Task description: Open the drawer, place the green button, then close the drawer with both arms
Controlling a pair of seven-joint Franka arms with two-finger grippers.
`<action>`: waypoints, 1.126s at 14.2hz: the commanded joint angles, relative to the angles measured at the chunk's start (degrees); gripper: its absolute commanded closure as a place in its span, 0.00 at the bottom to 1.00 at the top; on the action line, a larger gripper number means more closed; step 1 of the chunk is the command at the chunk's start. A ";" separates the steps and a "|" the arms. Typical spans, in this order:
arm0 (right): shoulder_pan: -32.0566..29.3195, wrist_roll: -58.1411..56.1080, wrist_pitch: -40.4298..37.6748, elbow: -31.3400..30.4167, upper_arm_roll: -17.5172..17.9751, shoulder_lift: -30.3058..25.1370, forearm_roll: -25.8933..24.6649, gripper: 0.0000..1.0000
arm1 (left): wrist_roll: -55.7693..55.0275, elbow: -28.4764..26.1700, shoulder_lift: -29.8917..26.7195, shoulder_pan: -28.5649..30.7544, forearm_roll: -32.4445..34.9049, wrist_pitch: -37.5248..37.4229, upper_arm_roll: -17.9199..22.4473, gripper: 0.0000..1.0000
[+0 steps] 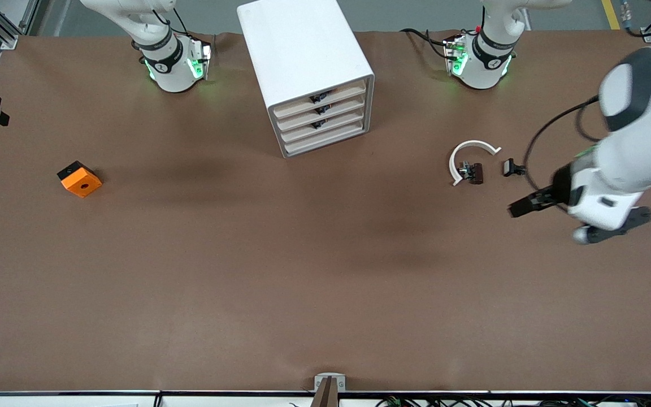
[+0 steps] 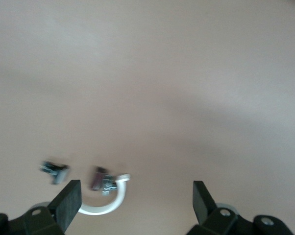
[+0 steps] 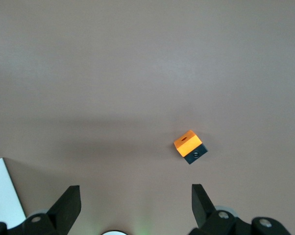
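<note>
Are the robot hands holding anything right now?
No. The left gripper hangs open over the table near the white ring; the right gripper is open over bare table too.

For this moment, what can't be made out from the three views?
- Right gripper: only partly in the front view, at the left edge; only its open fingers show in the right wrist view.
- Button: no green cap can be made out; the small dark parts by the white ring are too small in the front view and blurred in the left wrist view.
- Drawer: shut, so its inside is hidden.
- Left gripper: blurred in the front view.
</note>
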 commanded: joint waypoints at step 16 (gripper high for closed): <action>0.65 5.11 -1.94 0.16 0.40 -1.82 1.56 0.00 | 20.31 -19.62 -17.56 -1.05 1.15 8.85 10.02 0.00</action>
